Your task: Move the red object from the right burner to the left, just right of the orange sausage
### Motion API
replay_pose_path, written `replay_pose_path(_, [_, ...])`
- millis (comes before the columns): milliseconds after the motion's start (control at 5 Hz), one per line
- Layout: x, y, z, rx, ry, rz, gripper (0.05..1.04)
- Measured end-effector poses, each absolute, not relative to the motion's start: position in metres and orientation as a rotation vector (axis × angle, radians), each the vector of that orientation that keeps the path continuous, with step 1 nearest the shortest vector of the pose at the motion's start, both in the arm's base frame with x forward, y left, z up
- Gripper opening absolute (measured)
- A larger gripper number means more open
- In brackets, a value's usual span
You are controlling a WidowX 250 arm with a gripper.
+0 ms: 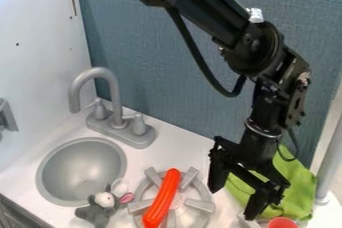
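My gripper [233, 203] hangs at the lower right, open, its two fingers well apart over white counter. Just behind and to the right of it is a bunched green cloth [297, 179], partly hidden by the gripper. Left of the gripper, a long orange-red sausage-shaped toy [163, 199] lies across the grey stove burner [199, 204]. A grey plush mouse [97, 214] with a pink ear sits farther left, by the sink. At the bottom edge, in front of the cloth, shows part of a red round object [284, 223].
The round grey sink [81, 169] is at the left, with a grey faucet [113, 117] behind it. A blue-grey panel [180, 77] stands along the back and a white wall [40, 67] along the left. A light grey post [327, 167] rises at the right edge.
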State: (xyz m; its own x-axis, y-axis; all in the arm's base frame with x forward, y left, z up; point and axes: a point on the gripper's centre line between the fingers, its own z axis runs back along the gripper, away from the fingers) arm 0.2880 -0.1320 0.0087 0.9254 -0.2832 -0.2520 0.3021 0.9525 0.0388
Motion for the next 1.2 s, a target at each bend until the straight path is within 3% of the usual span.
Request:
replay_pose_path(200, [0.284,-0.13,-0.002,0.086,0.275,-0.297,1.0])
replay_pose_path(600, [0.29,-0.15,-0.016,0.049,0.152,-0.274,1.0])
replay_pose_path(1000, [0.298,-0.174,-0.023,-0.094,0.043,-0.306,1.0])
replay_pose_path(1200, [0.298,-0.175,-0.031,-0.091,0.058,-0.303,1.0])
